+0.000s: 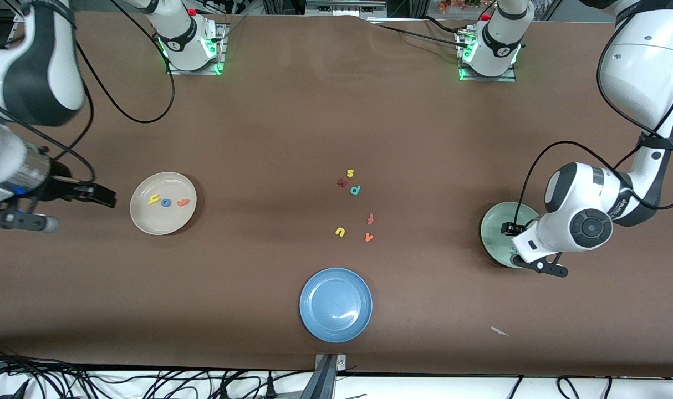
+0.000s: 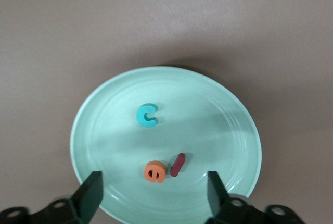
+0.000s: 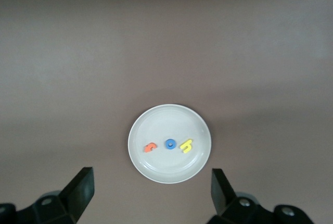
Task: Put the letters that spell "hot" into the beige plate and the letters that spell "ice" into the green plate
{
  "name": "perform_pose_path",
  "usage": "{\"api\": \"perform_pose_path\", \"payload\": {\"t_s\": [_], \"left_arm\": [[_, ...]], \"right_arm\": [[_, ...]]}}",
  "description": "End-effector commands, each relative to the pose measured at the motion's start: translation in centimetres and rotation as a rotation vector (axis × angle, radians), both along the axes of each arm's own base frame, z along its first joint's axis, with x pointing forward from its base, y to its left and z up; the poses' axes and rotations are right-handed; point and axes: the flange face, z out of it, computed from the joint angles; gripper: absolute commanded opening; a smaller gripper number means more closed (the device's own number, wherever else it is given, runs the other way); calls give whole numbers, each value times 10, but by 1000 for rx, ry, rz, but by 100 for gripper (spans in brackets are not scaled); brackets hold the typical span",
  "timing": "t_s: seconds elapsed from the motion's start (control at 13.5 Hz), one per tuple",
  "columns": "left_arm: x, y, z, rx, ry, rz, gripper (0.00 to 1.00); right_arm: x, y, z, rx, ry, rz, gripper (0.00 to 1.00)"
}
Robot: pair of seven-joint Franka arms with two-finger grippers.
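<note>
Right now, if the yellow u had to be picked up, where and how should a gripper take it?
Probably from straight above, fingers closing across the two arms of the yellow u. It lies flat on the table, too thin for a side grip. The v beside it lies apart, leaving room for open fingers.

Left gripper [image 2: 151, 195] over green plate [image 2: 237, 114], fingers [image 2: 92, 193] spread wide, empty. On plate: teal c [image 2: 146, 115], orange e [image 2: 155, 172], dark red i [image 2: 178, 164] just beside e. Brown tabletop [image 2: 52, 36] around plate.

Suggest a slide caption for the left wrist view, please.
Open left claw above the green plate holding c, e and i.
</note>
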Motion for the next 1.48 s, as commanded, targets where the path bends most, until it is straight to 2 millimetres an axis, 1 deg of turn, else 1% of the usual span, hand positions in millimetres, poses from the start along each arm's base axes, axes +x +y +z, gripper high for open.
{"api": "perform_pose_path", "payload": {"t_s": [0.0, 0.07, 0.15, 0.22, 0.3, 0.37, 0.44, 0.52, 0.59, 0.67, 0.81, 0.96, 1.04, 1.11, 1.19, 1.26, 1.33, 1.41], "left_arm": [[0, 8, 33, 18, -22, -1, 100], [0, 12, 44, -11, -32, 34, 100], [0, 25, 52, -40, -36, 72, 100], [-1, 36, 61, -54, -39, 97, 100], [-5, 36, 69, -54, -12, 105, 100], [-9, 45, 71, -53, 15, 120, 100], [-11, 48, 77, -74, 19, 144, 100], [-15, 47, 96, -100, 6, 169, 100], [-19, 51, 99, -104, 23, 193, 100], [-25, 45, 109, -105, 26, 206, 100], [-42, 40, 127, -110, 25, 232, 100], [-60, 29, 151, -118, 7, 233, 100], [-71, 20, 169, -110, -13, 223, 100], [-84, 14, 185, -105, -29, 218, 100], [-96, 9, 202, -108, -48, 215, 100], [-107, 6, 218, -105, -55, 211, 100], [-116, 7, 235, -100, -46, 214, 100], [-124, 9, 257, -99, -66, 218, 100]], "right_arm": [[4, -17, 29, -1, -35, -24, 99], [3, -27, 32, 1, -38, -41, 99], [4, -34, 33, 3, -45, -49, 99], [4, -48, 34, 13, -47, -73, 99], [4, -47, 32, 34, -40, -68, 99], [1, -50, 42, 53, -59, -60, 99], [-2, -54, 47, 61, -66, -59, 99], [-7, -60, 57, 51, -80, -57, 98], [-13, -63, 64, 40, -85, -55, 98], [-19, -65, 62, 41, -76, -57, 98], [-32, -70, 49, 21, -62, -60, 95], [-31, -62, 48, 18, -85, -44, 100], [-30, -63, 48, 18, -85, -48, 100], [-28, -61, 47, 17, -91, -43, 100], [-26, -58, 42, 18, -83, -41, 100], [-25, -57, 41, 15, -83, -29, 100], [-29, -56, 46, 13, -81, -26, 100], [-30, -55, 50, 12, -84, -31, 100]]}}
